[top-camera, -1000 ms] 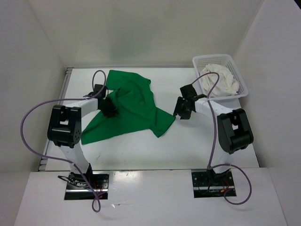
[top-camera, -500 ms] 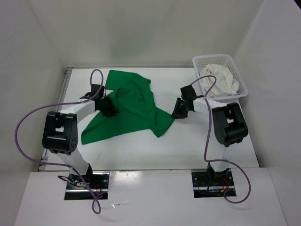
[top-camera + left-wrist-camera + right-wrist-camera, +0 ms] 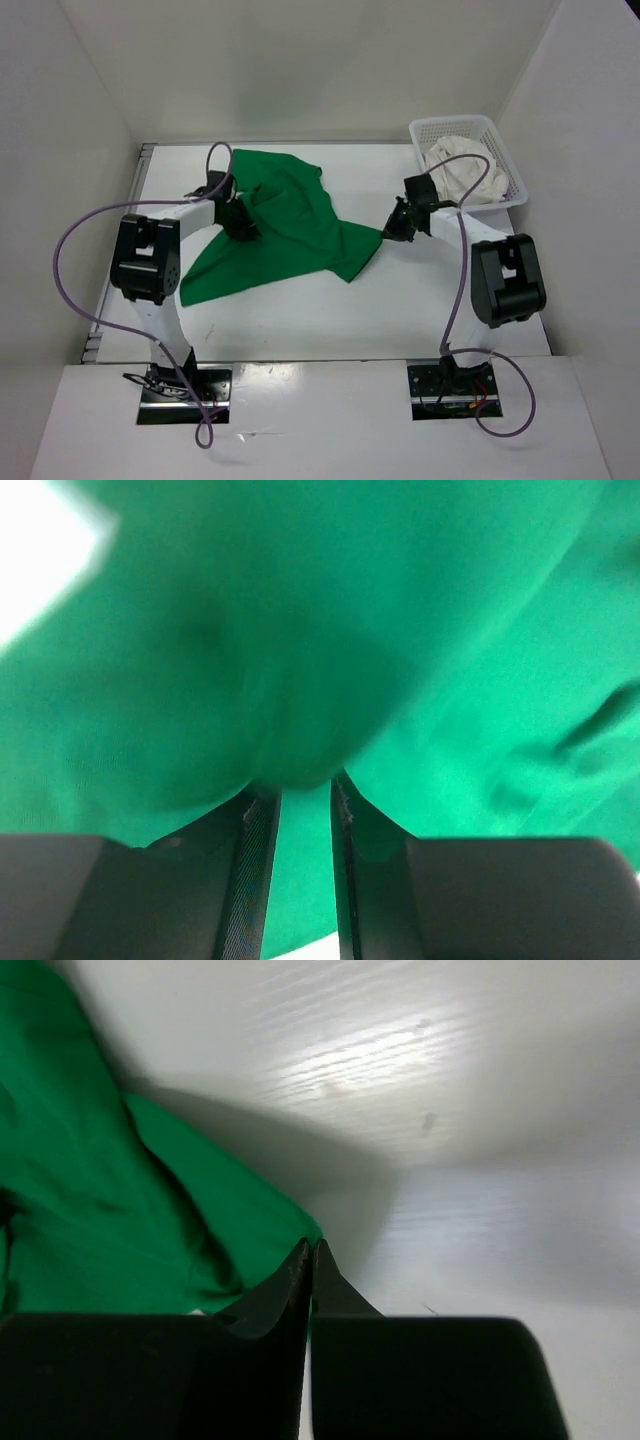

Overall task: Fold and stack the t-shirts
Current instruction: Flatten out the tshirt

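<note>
A bright green cloth t-shirt [image 3: 292, 238] is spread, with some wrinkles, on the white desk [image 3: 330, 310] in the middle and left part of the top view. The left tool [image 3: 243, 225] is placed on the left part of this shirt; in the left wrist view its fingers [image 3: 258, 825] are only slightly apart and the green cloth is not yet clamped between them. The right tool [image 3: 398, 228] is at the shirt's lower right corner; its fingers [image 3: 296, 1272] are pressed together, and the edge of the green corner seems to be pinched there. In the upper right of the top view a crumpled white cloth t-shirt [image 3: 468, 172] is lying inside a white plastic mesh basket [image 3: 455, 122].
</note>
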Tool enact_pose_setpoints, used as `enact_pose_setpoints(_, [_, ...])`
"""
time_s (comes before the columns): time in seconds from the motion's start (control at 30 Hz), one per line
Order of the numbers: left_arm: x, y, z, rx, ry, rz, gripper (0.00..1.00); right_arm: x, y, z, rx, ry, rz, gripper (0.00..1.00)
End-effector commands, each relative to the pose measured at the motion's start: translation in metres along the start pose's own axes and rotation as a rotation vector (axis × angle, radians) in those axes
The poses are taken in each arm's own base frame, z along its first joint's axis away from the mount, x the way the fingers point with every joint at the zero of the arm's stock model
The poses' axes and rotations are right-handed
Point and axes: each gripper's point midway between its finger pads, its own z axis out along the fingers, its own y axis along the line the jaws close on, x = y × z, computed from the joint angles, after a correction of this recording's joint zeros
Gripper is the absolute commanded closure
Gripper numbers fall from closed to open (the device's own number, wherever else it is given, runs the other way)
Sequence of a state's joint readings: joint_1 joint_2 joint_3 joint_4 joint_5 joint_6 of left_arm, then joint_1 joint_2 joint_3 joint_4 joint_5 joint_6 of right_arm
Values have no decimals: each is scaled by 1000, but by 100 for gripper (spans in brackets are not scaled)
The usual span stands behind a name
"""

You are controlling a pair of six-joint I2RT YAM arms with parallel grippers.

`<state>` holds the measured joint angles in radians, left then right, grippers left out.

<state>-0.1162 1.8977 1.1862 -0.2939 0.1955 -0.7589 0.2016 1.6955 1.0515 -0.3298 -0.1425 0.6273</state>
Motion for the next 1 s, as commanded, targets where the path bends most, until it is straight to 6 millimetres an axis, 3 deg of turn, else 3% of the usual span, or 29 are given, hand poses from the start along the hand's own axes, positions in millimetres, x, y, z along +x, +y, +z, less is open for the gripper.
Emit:
enact_pose_setpoints(0.0, [-40,-40,19,47,-73,55,67,-8,-27,-36,61,-59,56,100])
enact_pose_setpoints(0.03, [-39,-36,33,24,-44,47,68,-8,-31,-40,62,-67,63,100])
enact_pose_setpoints(0.1, [-39,-59,42,46,-40,83,68,4,-35,-50,60,-49,65,100])
enact_pose_setpoints(0.13, [-50,-76,45,69,-59,98,68,8,-32,-53,44,-45,84,100])
enact_pose_setpoints(0.23, [-58,-111,47,115,-79,129,69,36,-36,-62,12,7,131,100])
enact_pose_setpoints(0.27, [-72,-136,33,157,-118,147,69,41,-36,-64,0,19,142,100])
enact_pose_setpoints(0.33, [-78,-148,28,166,-135,157,69,52,-37,-67,-14,36,166,100])
enact_pose_setpoints(0.4, [-76,-147,23,158,-129,167,69,56,-37,-66,-22,47,167,100])
enact_pose_setpoints(0.43, [-77,-150,5,169,-156,171,66,58,-35,-66,-33,56,167,100])
enact_pose_setpoints(0.5, [-75,-137,-10,144,-210,178,59,58,-36,-66,-33,55,158,100])
enact_pose_setpoints(0.53, [-65,-110,-28,110,-223,156,56,53,-33,-65,-40,47,156,100])
enact_pose_setpoints(0.6, [-60,-73,-47,54,-268,112,55,52,-30,-64,-49,54,147,100])
enact_pose_setpoints(0.63, [-65,-67,-79,73,-331,86,55,49,-28,-65,-55,47,132,100])
enact_pose_setpoints(0.67, [-69,-38,-89,43,-349,22,60,47,-27,-65,-60,39,130,100])
enact_pose_setpoints(0.7, [-50,-1,-84,-18,-318,-24,92,46,-25,-64,-67,46,120,100])
enact_pose_setpoints(0.73, [-61,20,-108,-32,-387,-83,100,47,-22,-64,-75,43,111,100])
enact_pose_setpoints(0.8, [-47,55,-115,-71,-391,-149,100,47,-21,-64,-83,49,101,100])
enact_pose_setpoints(0.87, [-45,82,-115,-100,-385,-222,77,48,-18,-64,-92,46,81,100])
enact_pose_setpoints(0.93, [-41,95,-106,-87,-364,-266,57,52,-14,-64,-103,57,73,100])
enact_pose_setpoints(0.97, [-49,102,-106,-88,-386,-298,46,52,-14,-64,-103,57,72,100])
